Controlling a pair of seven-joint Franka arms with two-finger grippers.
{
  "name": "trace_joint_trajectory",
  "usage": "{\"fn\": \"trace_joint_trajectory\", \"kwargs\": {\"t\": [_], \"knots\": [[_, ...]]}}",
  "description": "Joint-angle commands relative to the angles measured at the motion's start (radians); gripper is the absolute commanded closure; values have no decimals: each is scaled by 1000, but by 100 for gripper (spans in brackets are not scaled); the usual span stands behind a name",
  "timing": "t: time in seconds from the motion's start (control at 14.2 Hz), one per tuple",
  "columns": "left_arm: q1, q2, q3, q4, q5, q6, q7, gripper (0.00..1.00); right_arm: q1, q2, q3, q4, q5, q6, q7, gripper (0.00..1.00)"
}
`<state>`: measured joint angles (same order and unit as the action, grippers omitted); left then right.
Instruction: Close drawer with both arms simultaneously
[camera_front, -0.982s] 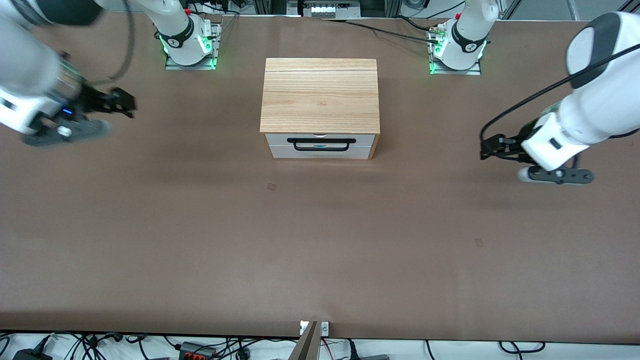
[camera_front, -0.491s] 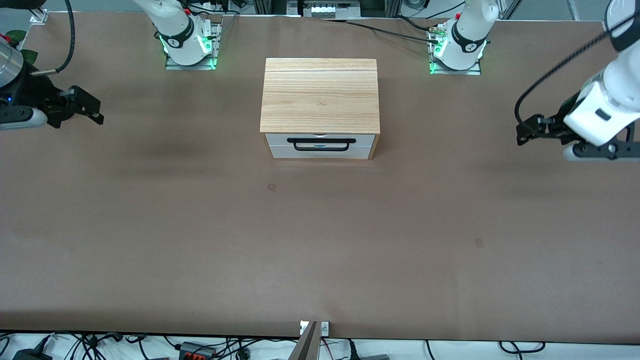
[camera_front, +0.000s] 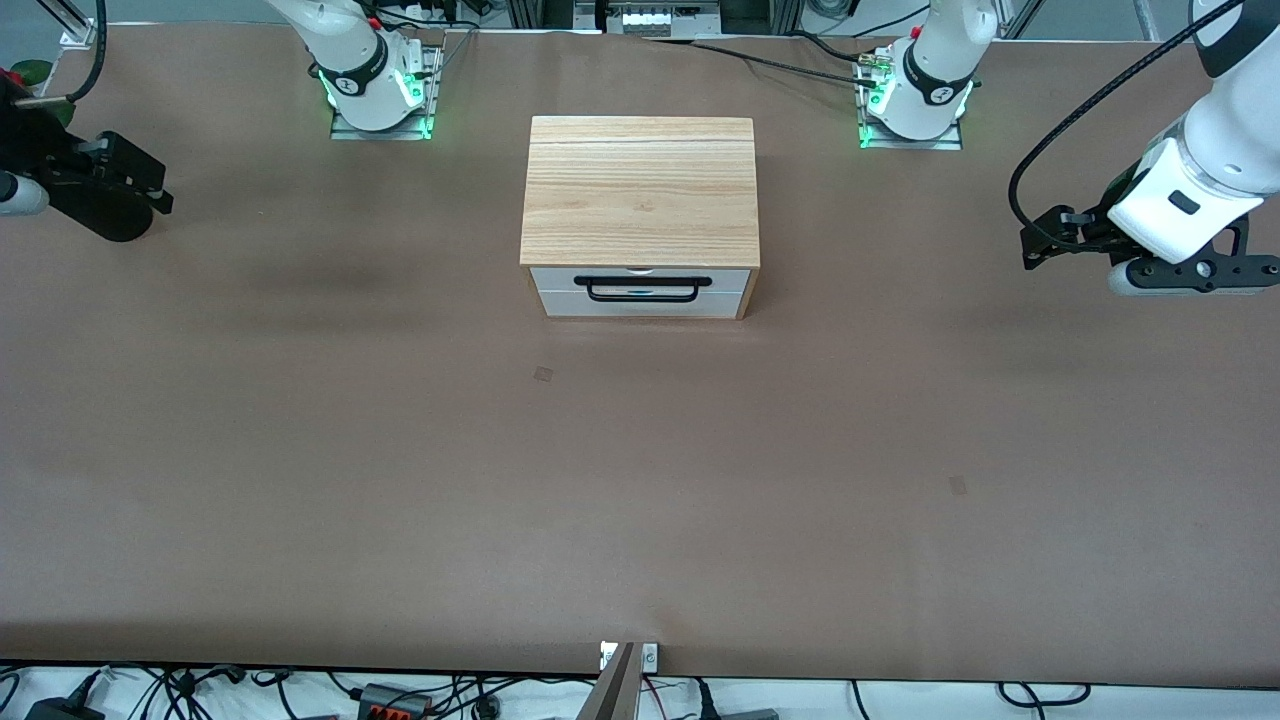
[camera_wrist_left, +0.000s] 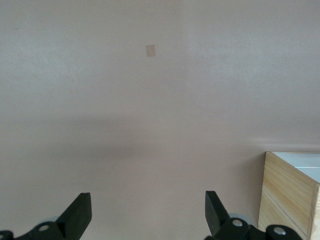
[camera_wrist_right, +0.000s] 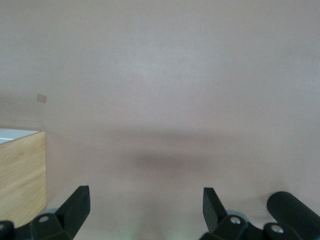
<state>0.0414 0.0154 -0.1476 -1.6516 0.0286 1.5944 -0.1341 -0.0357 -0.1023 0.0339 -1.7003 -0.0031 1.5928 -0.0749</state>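
Note:
The light-wood cabinet (camera_front: 640, 190) stands mid-table between the two arm bases. Its drawer (camera_front: 642, 291), white front with a black bar handle, sits flush in the cabinet, facing the front camera. My left gripper (camera_front: 1035, 243) hangs open and empty over the table at the left arm's end, well apart from the cabinet. My right gripper (camera_front: 150, 190) hangs open and empty over the right arm's end. The left wrist view shows the left gripper (camera_wrist_left: 148, 207) over bare table with a cabinet corner (camera_wrist_left: 290, 192). The right wrist view shows the right gripper (camera_wrist_right: 146, 202) and the cabinet's side (camera_wrist_right: 21, 175).
The brown table (camera_front: 640, 480) has small tape marks (camera_front: 543, 374) nearer the front camera than the cabinet. The arm bases (camera_front: 375, 95) stand along the table's back edge. Cables lie off the table's front edge.
Both arms have swung outward from the cabinet toward their own ends of the table. The drawer has stayed flush.

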Motion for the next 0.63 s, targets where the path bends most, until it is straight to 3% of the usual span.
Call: {"fn": "trace_joint_trajectory", "kwargs": {"t": [0.0,0.56], "knots": [[-6,-22,5,-20,8,18,-12,0,17,47,-6,56,-3,-10,15,0],[-5,-18,5,-22,-9,22,-4,0,19,88,-15,90,0,-34,103,0]]}}
